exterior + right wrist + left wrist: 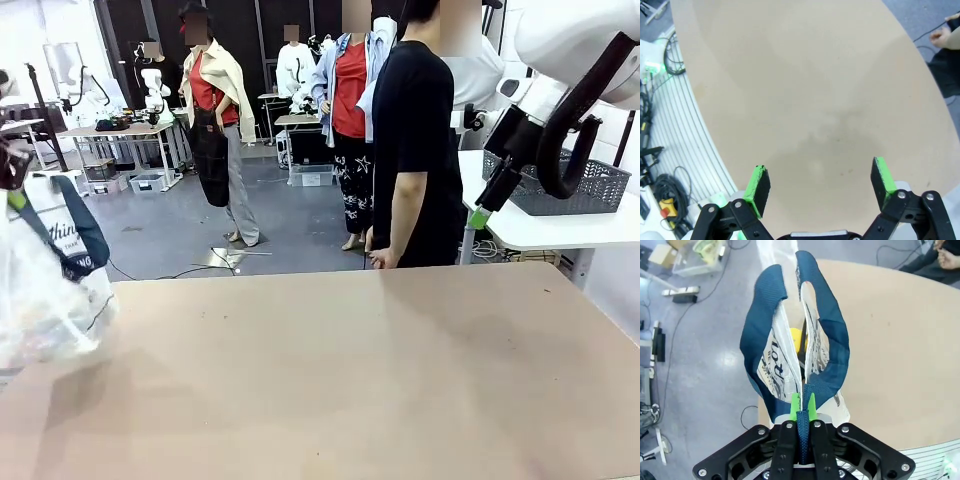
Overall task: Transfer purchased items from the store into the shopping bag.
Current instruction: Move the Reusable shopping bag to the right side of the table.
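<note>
The shopping bag point(48, 275), translucent white with navy straps, hangs blurred at the table's left edge. In the left wrist view my left gripper point(801, 407) is shut on the bag's navy strap handles point(832, 347), and the bag point(775, 365) dangles below it over the table's edge. A yellow item point(797, 338) shows through the bag's mouth. My right gripper point(482, 212) is raised at the upper right. It stands open point(821, 180) above the bare table with nothing between its fingers. A dark grey mesh basket point(590, 188) sits on a white side table at the right.
A person in a black shirt point(415, 150) stands at the far edge, one hand point(381, 259) at the tabletop point(350, 370). That hand point(943, 36) also appears in the right wrist view. Cables point(670, 185) lie on the floor beside the table.
</note>
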